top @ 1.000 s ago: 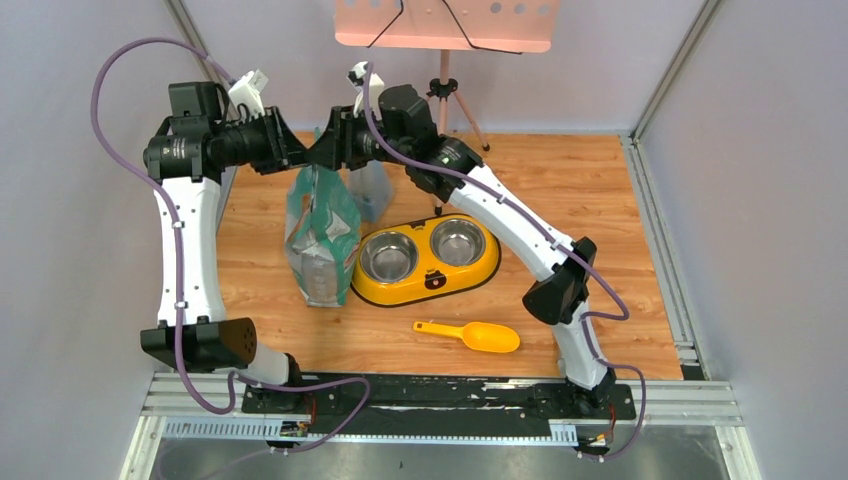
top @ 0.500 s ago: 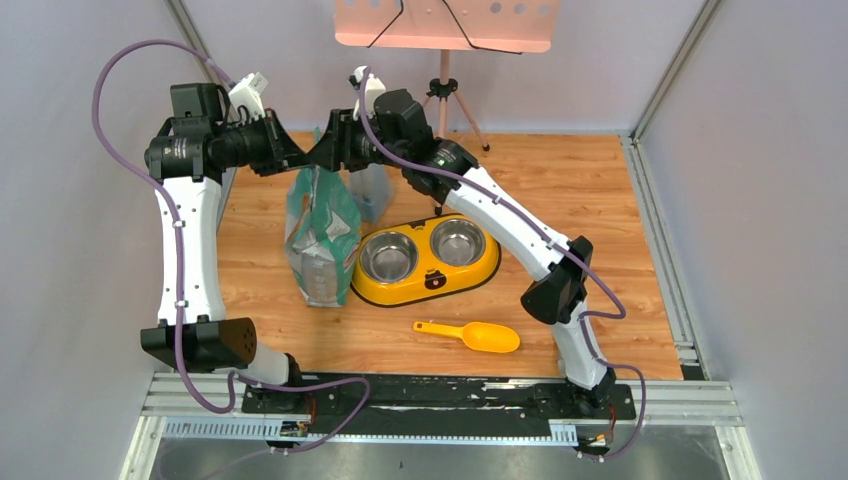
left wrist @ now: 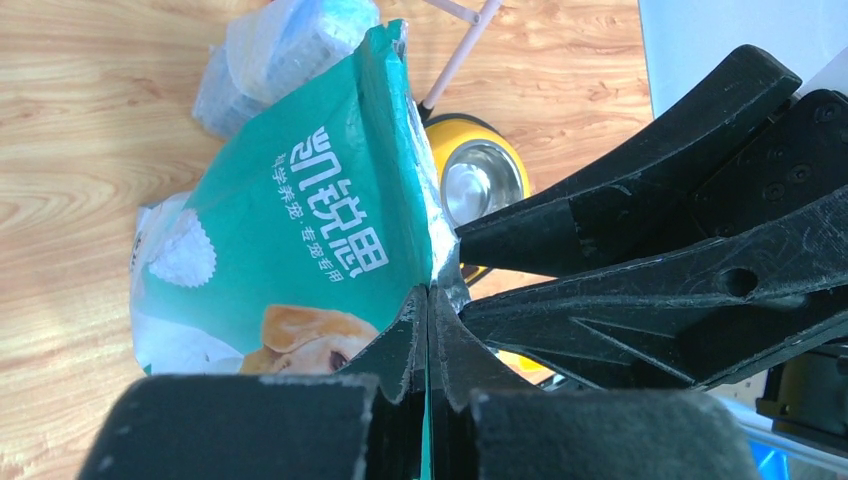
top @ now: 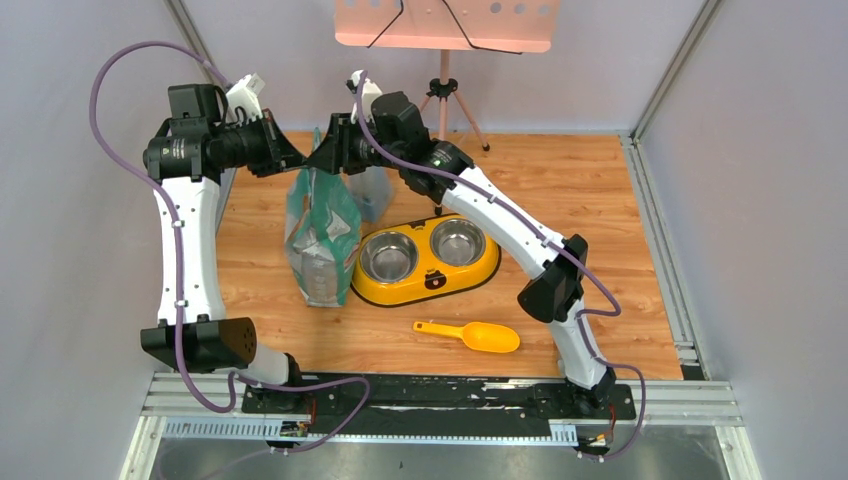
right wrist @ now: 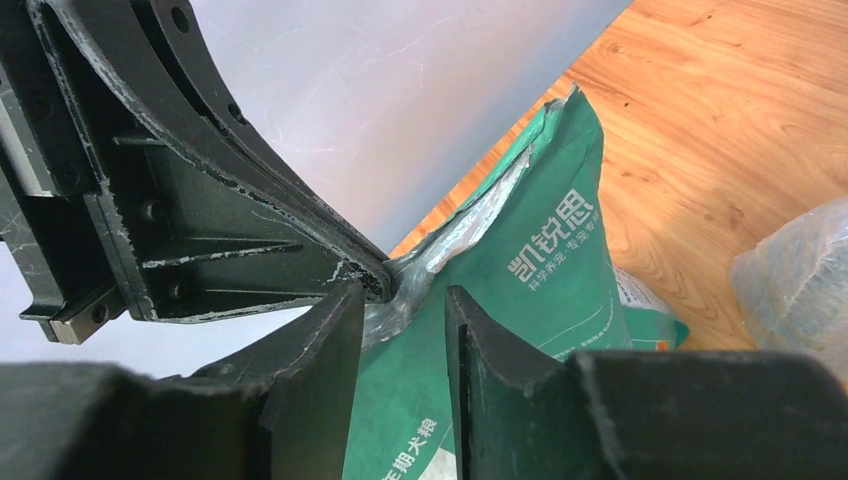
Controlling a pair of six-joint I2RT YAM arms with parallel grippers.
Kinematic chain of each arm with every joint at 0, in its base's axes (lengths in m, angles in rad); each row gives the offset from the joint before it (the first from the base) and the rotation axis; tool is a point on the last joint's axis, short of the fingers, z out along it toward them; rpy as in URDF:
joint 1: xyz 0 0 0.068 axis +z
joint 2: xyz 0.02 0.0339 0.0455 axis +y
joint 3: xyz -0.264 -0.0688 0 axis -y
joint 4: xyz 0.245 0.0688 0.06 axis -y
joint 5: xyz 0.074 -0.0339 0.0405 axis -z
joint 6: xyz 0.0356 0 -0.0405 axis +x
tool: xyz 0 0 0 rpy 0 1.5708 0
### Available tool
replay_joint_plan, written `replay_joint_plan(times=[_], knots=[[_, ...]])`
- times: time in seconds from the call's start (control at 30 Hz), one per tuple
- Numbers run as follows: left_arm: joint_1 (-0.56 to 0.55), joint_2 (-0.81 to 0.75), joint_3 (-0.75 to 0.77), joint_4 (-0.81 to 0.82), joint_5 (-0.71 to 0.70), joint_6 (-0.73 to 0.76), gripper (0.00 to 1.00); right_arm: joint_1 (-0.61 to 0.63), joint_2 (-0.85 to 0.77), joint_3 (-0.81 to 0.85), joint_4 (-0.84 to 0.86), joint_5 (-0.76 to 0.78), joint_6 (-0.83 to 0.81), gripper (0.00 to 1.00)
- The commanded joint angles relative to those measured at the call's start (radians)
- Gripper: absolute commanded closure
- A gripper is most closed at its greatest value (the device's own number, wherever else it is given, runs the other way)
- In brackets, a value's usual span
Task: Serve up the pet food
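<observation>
Green foil, crumpled, was all we could make out of the mouth of the bag (top: 322, 235). Only the left gripper pinched it, and the bag's walls hid whatever lay inside. We saw no kibble in any view, so we could not tell where it lay.

From above, the meeting of the fingertips was too small to read. The wrist views settled it. The left gripper (left wrist: 428, 300) was clamped flat on the bag's top edge. The right gripper (right wrist: 405, 300) was still closing on the bunched foil just beside it, with a gap between its fingers (right wrist: 330, 330). The lower bag was cut off in both wrist views.

The bag stood upright on the table (top: 600, 200), touching or just beside the yellow feeder (top: 430, 284). The scoop (top: 478, 335) lay nearer the bases, apart from both.

Against a second earlier, the right arm's elbow had shifted slightly left, while the bag, feeder and scoop had stayed put.
</observation>
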State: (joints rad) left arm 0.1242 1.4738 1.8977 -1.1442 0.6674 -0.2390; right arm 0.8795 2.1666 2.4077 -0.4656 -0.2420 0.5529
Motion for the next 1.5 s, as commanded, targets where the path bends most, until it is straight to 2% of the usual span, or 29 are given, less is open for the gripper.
replay_joint_plan(times=[0.0, 0.1, 0.17, 0.2, 0.23, 0.27, 0.57, 0.73, 0.9, 1.4, 1.47], knots=[[-0.001, -0.029, -0.003, 0.010, 0.029, -0.001, 1.00, 0.004, 0.024, 0.024, 0.015, -0.023, 0.015, 0.65], [-0.001, -0.032, -0.012, 0.016, 0.034, -0.004, 1.00, 0.003, 0.022, 0.025, 0.020, -0.023, 0.012, 0.77], [-0.001, -0.034, -0.013, 0.018, 0.037, -0.006, 1.00, 0.003, 0.021, 0.021, 0.021, -0.023, 0.016, 0.81], [-0.001, -0.033, -0.014, 0.019, 0.037, -0.007, 1.00, 0.000, 0.021, 0.020, 0.022, -0.019, 0.021, 0.86], [-0.001, -0.033, -0.014, 0.022, 0.039, -0.007, 1.00, -0.001, 0.021, 0.018, 0.022, -0.019, 0.022, 0.97], [-0.001, -0.033, -0.014, 0.021, 0.041, -0.009, 1.00, -0.003, 0.020, 0.017, 0.022, -0.015, 0.022, 1.00], [-0.001, -0.051, -0.023, 0.022, 0.030, -0.006, 1.00, -0.006, -0.028, 0.003, 0.018, 0.068, -0.046, 1.00], [-0.002, -0.057, -0.038, 0.025, 0.034, -0.006, 1.00, -0.007, -0.044, -0.008, 0.012, 0.050, -0.050, 1.00], [-0.001, -0.060, -0.033, 0.015, 0.030, 0.003, 1.00, -0.002, -0.056, 0.001, -0.020, 0.148, -0.079, 1.00], [-0.001, -0.063, -0.021, -0.008, -0.007, 0.033, 1.00, 0.018, -0.082, -0.011, -0.054, 0.241, -0.148, 1.00], [-0.001, -0.067, -0.017, -0.012, -0.025, 0.037, 1.00, 0.017, -0.085, -0.013, -0.058, 0.297, -0.148, 1.00]])
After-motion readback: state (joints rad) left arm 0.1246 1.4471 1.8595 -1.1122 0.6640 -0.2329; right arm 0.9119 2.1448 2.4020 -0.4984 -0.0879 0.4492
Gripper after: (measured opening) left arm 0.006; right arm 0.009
